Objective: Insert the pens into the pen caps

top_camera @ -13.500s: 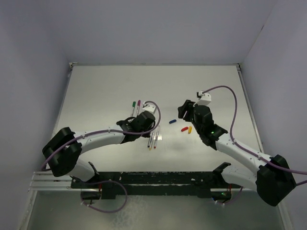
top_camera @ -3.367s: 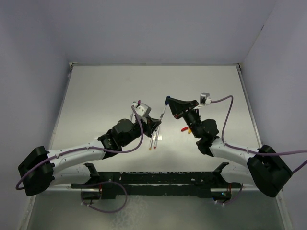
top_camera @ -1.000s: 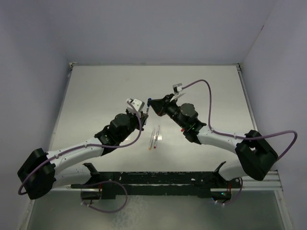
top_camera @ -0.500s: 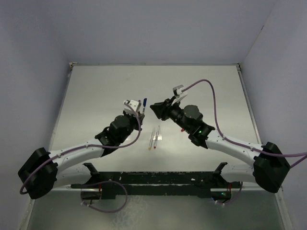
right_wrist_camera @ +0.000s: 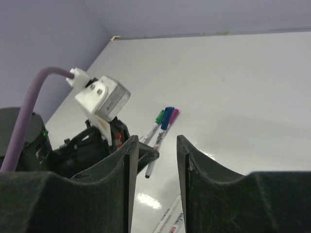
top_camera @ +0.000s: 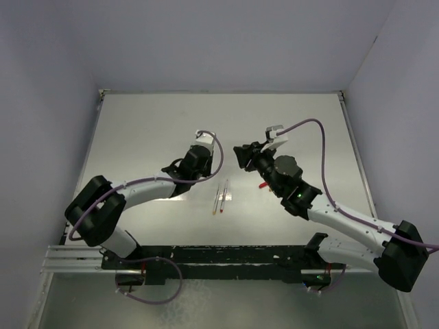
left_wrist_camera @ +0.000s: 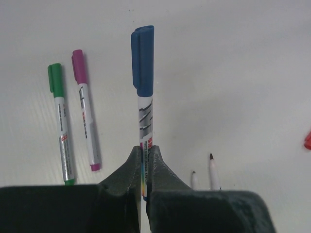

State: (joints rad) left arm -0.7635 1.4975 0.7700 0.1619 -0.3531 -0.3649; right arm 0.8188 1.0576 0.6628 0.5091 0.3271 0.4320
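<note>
My left gripper (left_wrist_camera: 146, 148) is shut on a silvery pen (left_wrist_camera: 145, 127) that wears a blue cap (left_wrist_camera: 143, 60), pointing away from the wrist just above the table. Left of it lie a green-capped pen (left_wrist_camera: 60, 124) and a purple-capped pen (left_wrist_camera: 85, 119). Two uncapped pens (top_camera: 221, 197) lie side by side in the middle, their tips (left_wrist_camera: 212, 171) at my left gripper's right. A red cap (top_camera: 263, 184) lies below my right gripper (top_camera: 241, 155). My right gripper (right_wrist_camera: 154, 141) is open and empty, a little right of the blue-capped pen (right_wrist_camera: 162, 129).
The left wrist's white camera box (right_wrist_camera: 103, 99) and purple cable (right_wrist_camera: 29, 111) stand close in front of the right fingers. The table's back wall (top_camera: 219, 91) and side edges bound the work area.
The right gripper has opened, let go of the blue cap and drawn back to the right. The left gripper has carried the capped blue pen up beside the green and purple ones.
</note>
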